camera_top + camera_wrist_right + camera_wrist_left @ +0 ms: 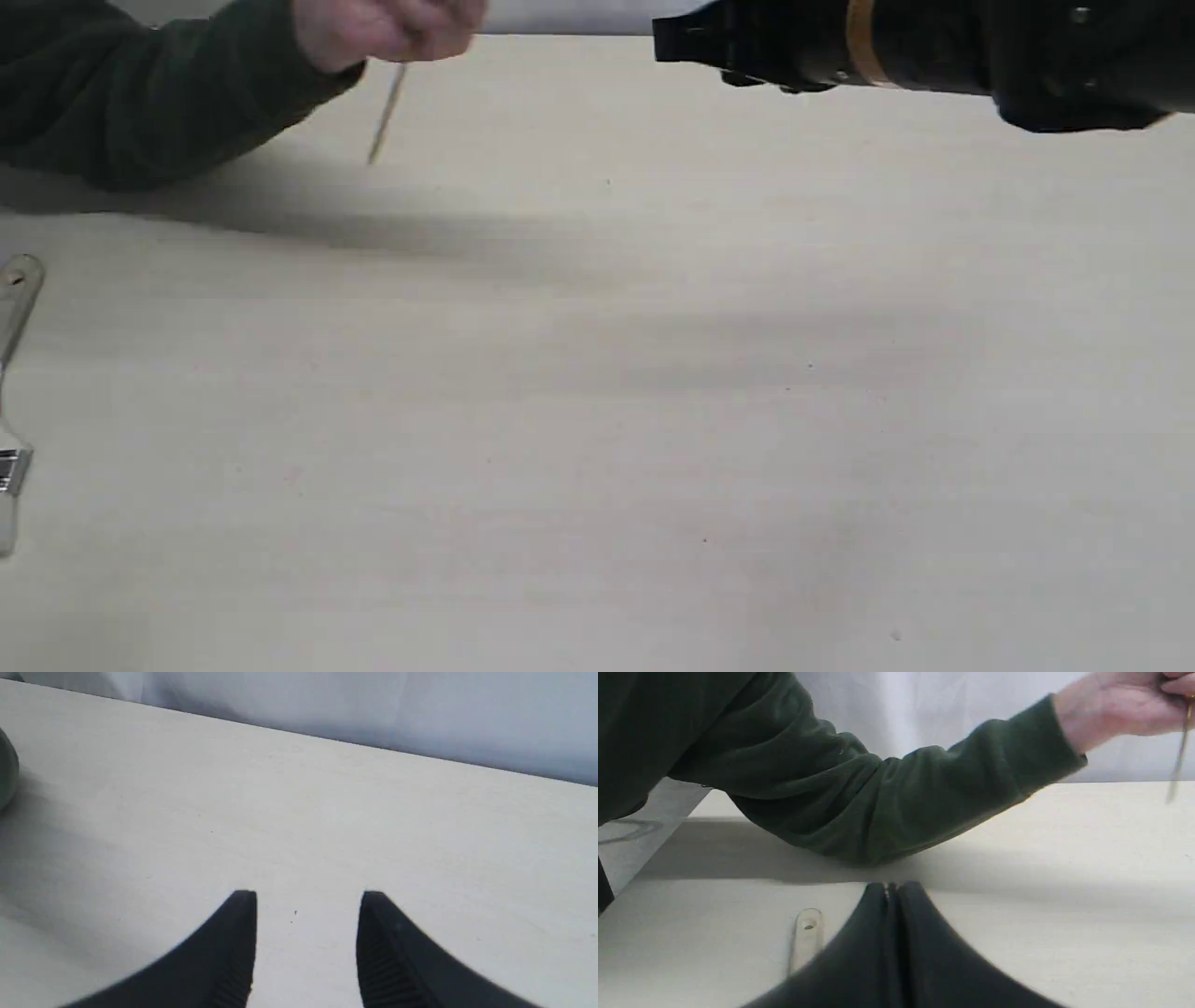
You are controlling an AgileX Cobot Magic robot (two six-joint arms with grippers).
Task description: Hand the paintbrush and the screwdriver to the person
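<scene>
The person's hand is hovering above the far side of the desk and pinching the screwdriver. Its thin shaft is hanging down from the fingers at a slight tilt, clear of the desk (the handle is hidden in the fist, and the tool is blurred). The dark green sleeve behind that hand is resting on the desk at the elbow. The paintbrush is lying flat on the desk well apart from the hand, on the sleeve's side of it. Its holed wooden handle end is pointing toward the sleeve, and its silver band is partly cut off at the edge. The left gripper is hanging high above the desk, well short of that handle end, far from the hand, with its jaws pressing together on nothing. The right gripper is hanging above the desk on the hand's other side, apart from it, its jaws standing spread with only bare desk showing between them.
</scene>
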